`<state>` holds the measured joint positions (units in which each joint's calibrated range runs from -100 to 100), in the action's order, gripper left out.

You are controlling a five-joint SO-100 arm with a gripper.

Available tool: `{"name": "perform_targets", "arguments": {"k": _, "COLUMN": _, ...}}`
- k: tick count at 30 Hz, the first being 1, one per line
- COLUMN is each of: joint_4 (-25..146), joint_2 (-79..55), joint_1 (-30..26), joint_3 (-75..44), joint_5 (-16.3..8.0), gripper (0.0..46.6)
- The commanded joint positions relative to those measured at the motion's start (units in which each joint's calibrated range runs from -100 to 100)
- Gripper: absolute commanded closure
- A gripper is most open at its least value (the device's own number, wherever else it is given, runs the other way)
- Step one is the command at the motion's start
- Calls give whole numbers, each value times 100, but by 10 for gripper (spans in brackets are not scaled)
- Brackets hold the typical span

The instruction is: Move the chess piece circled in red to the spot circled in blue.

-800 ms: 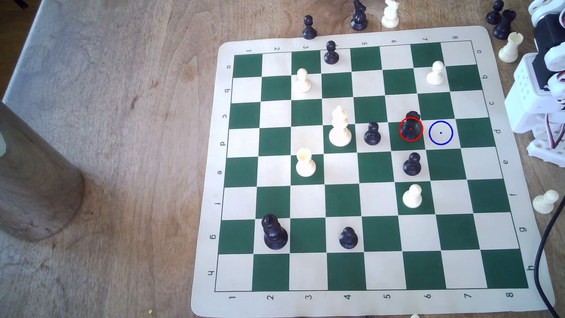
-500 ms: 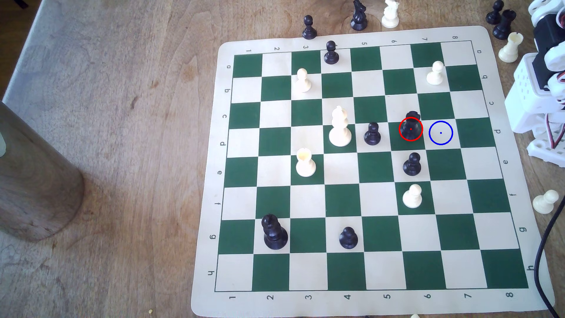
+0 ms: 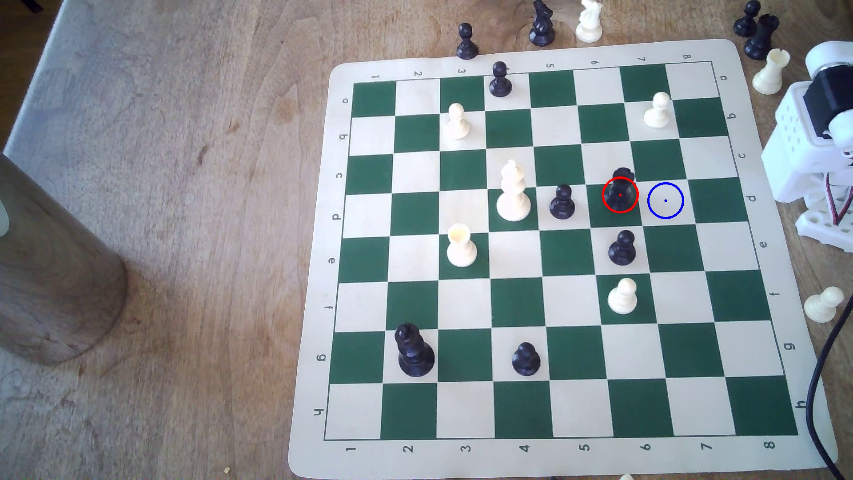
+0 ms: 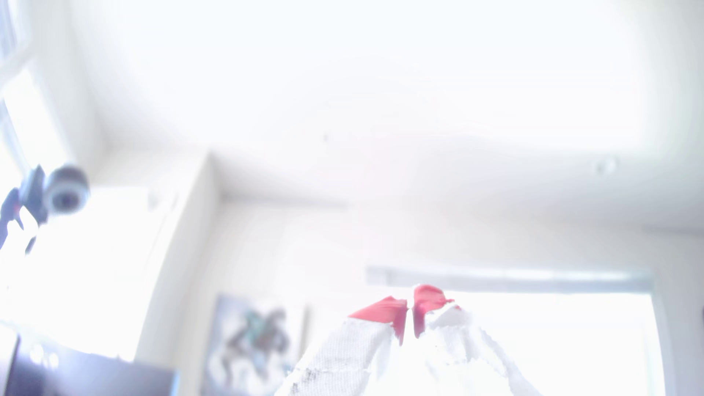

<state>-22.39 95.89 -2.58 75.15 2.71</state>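
The arm (image 3: 826, 106) at the right edge has swung up, its pincer (image 4: 409, 316) pinched closed on nothing, and should open wide above the black rook (image 3: 621, 191) before dropping straight down.

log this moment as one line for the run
phase: pre-reach | hand: shut, empty, aimed off board | black rook: in red ring | blue-ringed square: free

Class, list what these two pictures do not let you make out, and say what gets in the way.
- Black rook, exterior view: the drawn red ring covers its body.
- Robot arm, exterior view: cut off by the exterior view's right edge.
- Gripper, wrist view: red tips nearly touching, glare and blur wash out the rest.
- Wall picture, wrist view: too blurred to read.
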Motion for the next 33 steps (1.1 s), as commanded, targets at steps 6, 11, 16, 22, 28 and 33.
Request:
{"name": "perform_targets", "arguments": {"k": 6, "joint_4": 6473, "joint_2": -22, "joint_1": 512, "joint_3": -2492, "joint_5": -29, "gripper": 464}}
{"name": "perform_targets", "arguments": {"k": 11, "joint_4": 9078, "joint_2": -22, "joint_1": 1427, "joint_3": -3263, "joint_5": -552, "gripper": 419}}
{"name": "perform_targets", "arguments": {"k": 16, "joint_4": 10142, "joint_2": -345, "joint_1": 1294, "joint_3": -3045, "joint_5": -723, "gripper": 440}}
{"name": "perform_targets", "arguments": {"k": 22, "joint_4": 9880, "joint_2": -642, "joint_1": 888, "joint_3": -2401, "joint_5": -1363, "gripper": 387}}
{"name": "perform_targets", "arguments": {"k": 28, "joint_4": 10036, "joint_2": -2204, "joint_1": 724, "joint_3": -2764, "joint_5": -1880, "gripper": 362}}
{"name": "perform_targets", "arguments": {"k": 33, "joint_4": 10151, "joint_2": -3027, "joint_1": 661, "joint_3": -2954, "joint_5": -2164, "gripper": 325}}
